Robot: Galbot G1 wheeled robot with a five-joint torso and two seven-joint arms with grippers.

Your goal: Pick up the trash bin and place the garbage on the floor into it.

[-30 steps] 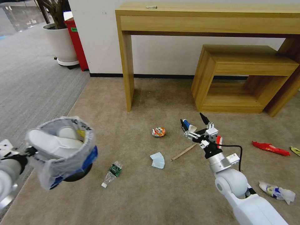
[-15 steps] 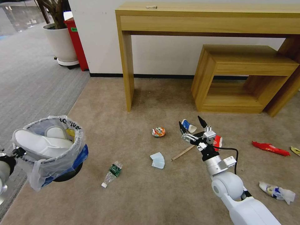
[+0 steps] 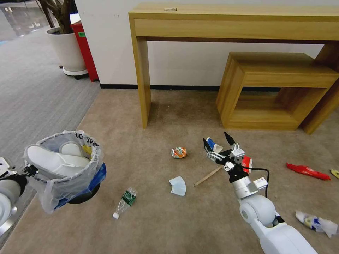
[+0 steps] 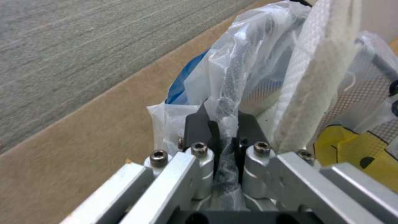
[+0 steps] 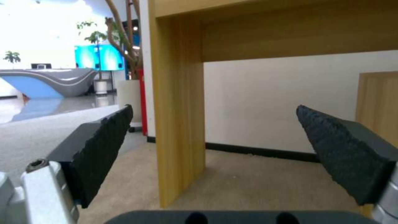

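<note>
Head view: the left gripper (image 3: 29,170) holds the trash bin (image 3: 67,171) by its rim, clear of the carpet (image 3: 169,218), at the carpet's left edge. White slippers (image 3: 56,163) lie inside the bin. The right gripper (image 3: 218,141) hangs wide apart over a paper cup (image 3: 214,144). On the carpet lie a crushed can (image 3: 179,152), blue mask (image 3: 177,186), wooden stick (image 3: 208,175), crushed bottle (image 3: 125,201) and red wrapper (image 3: 308,170).

Left wrist view: fingers (image 4: 199,130) clamp the bag-covered rim.

Right wrist view: pads (image 5: 99,152) stand wide apart, facing a wooden table leg (image 5: 178,105).
</note>
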